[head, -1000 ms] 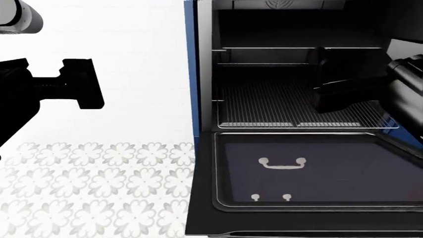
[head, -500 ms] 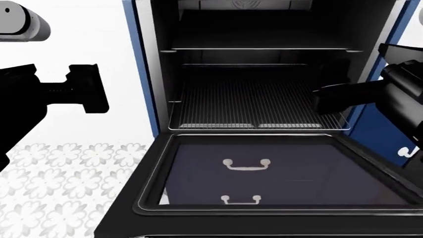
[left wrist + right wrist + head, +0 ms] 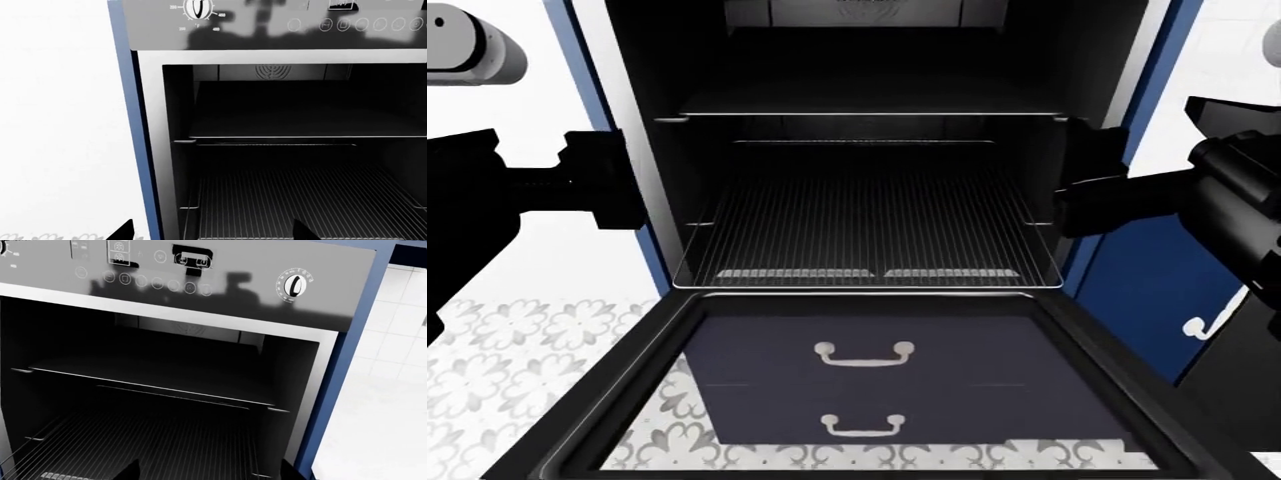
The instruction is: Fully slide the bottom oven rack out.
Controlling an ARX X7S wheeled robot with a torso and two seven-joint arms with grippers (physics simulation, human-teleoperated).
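The oven [image 3: 627,60] stands open, with blue side panels and a black cavity. The bottom oven rack [image 3: 868,225], a silver wire grid with two pale strips near its front rim, sits low in the cavity, its front rim at the opening above the door hinge. It also shows in the left wrist view [image 3: 300,200] and the right wrist view [image 3: 133,440]. A plainer upper rack [image 3: 868,117] sits above it. My left gripper [image 3: 601,182] is open and empty, just outside the oven's left frame. My right gripper [image 3: 1088,185] is open and empty at the right frame. Neither touches the rack.
The oven door [image 3: 627,400] lies folded down in front. Navy drawers with pale handles [image 3: 865,352] show through its glass. A blue cabinet [image 3: 1148,290] stands right of the oven. Patterned floor tiles [image 3: 507,350] lie at the left. The control panel knob [image 3: 293,285] is above the cavity.
The view has swung so the oven now sits centred. My right gripper, earlier in front of the cavity, is now at the right frame. The rack has not slid.
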